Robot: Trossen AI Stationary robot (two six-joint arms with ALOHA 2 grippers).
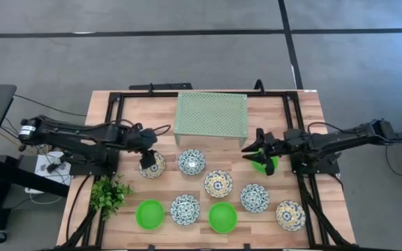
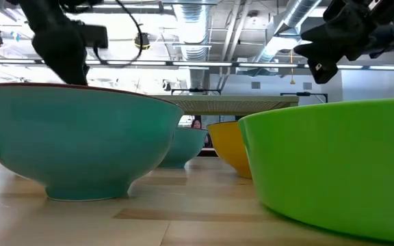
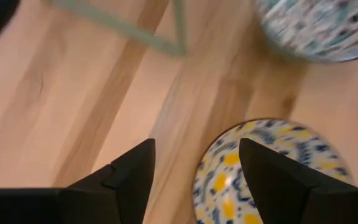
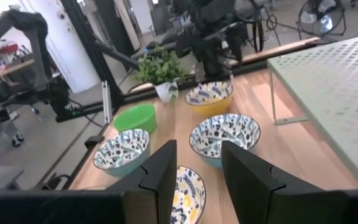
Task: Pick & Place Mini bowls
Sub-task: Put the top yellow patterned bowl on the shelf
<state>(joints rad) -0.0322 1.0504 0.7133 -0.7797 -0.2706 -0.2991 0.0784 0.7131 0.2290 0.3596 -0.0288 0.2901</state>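
Observation:
Nine mini bowls sit on their bases on the wooden table. Six are floral, among them a blue one point(image 1: 192, 162) and a yellowish one point(image 1: 218, 183), and two plain green ones point(image 1: 150, 213) stand near the front edge. My left gripper point(image 1: 147, 160) point(image 3: 196, 146) is open, pointing down over the yellowish floral bowl point(image 1: 151, 165) point(image 3: 272, 180) at the left. My right gripper point(image 1: 252, 148) point(image 4: 197, 146) is open and empty, hovering level above the third green bowl point(image 1: 264, 162), which its wrist view does not show. My left gripper comes from above at the yellowish floral bowl's rim point(image 3: 205, 177). One finger point(image 3: 272, 180) is over the bowl's inside and the other point(image 3: 129, 177) is outside it. I cannot tell whether either finger touches the bowl, which sits on the table.
A pale green perforated rack point(image 1: 211, 116) stands at the far middle of the table. A small leafy plant point(image 1: 109, 193) is at the near left. Black frame rails point(image 1: 114, 118) run along both sides. Bare wood point(image 1: 169, 150) lies between the rack and the bowls.

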